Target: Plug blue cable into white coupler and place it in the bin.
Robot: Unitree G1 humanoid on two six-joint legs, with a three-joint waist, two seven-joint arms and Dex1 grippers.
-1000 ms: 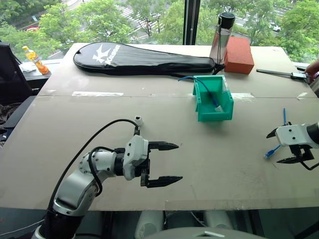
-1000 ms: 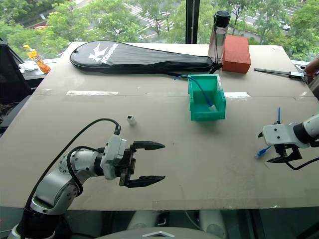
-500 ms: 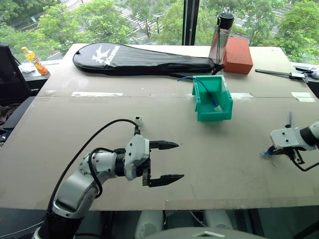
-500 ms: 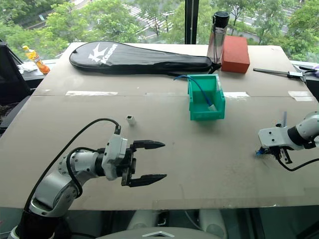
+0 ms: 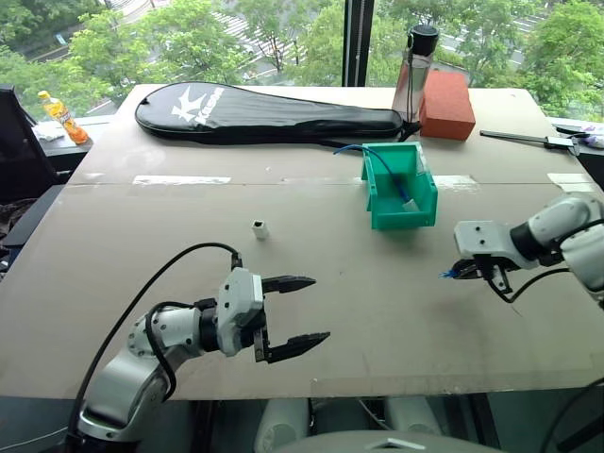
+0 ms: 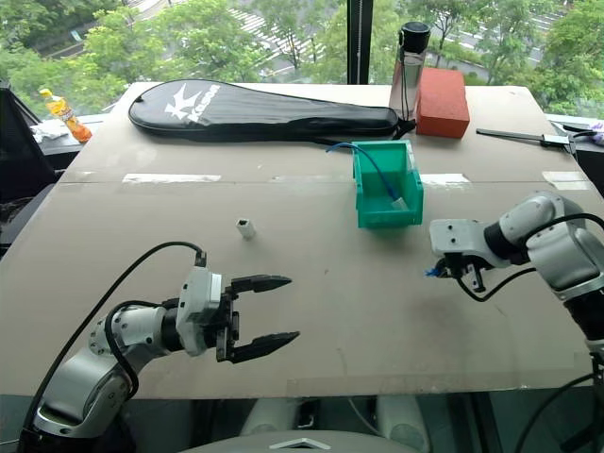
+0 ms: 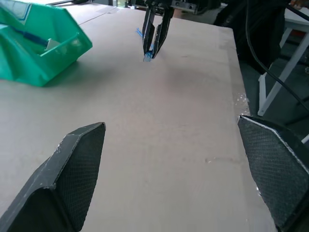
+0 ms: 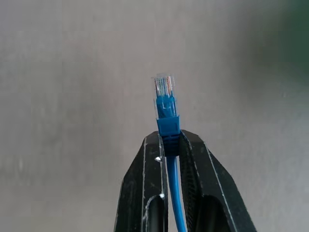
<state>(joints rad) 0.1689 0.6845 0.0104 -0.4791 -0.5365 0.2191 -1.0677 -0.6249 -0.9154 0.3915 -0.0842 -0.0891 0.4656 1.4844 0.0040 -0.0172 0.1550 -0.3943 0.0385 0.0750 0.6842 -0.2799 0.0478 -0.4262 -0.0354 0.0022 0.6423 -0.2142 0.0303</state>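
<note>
on the right side of the table (image 5: 311, 283) we see our right gripper (image 8: 169, 145) pinched tight on the blue cable (image 8: 167, 123) just behind its clear plug, which sticks out past the fingertips and points down toward the bare tabletop. in the head views this gripper (image 5: 462, 273) sits in front of the bin (image 5: 403, 209) and a little to its right, near it but apart, with a bit of blue showing at its tip. our left gripper (image 5: 294, 315) hovers low over the near left part of the table, its two black fingers (image 7: 72, 179) spread wide and holding nothing. the white coupler (image 5: 260, 228) stands alone on the table beyond the left gripper, well apart from the bin and from the held cable. the teal bin sits near the table's middle with a second blue cable (image 6: 376, 170) draped into it, its plug resting inside. behind it lie a black racket case (image 5: 269, 111), a red-brown block (image 5: 448, 105) and a bottle (image 5: 413, 71).
</note>
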